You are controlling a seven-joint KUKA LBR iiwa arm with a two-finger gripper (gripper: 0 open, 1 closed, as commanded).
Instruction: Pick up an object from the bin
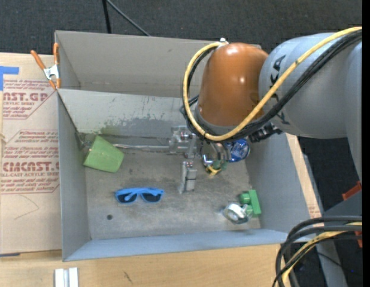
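My gripper hangs in the middle of the bin, below the arm's orange cover, open with nothing between its fingers. One fingertip is low over the bin floor, the other sits nearer the back wall. A pair of blue sunglasses lies flat on the floor to the lower left of the gripper, apart from it. A small blue thing and a yellow-green bit lie just right of the gripper, partly hidden by the arm.
A light green block rests against the bin's left wall. In the front right corner lies a green and silver thing. The arm and its yellow cable cover the back right of the bin.
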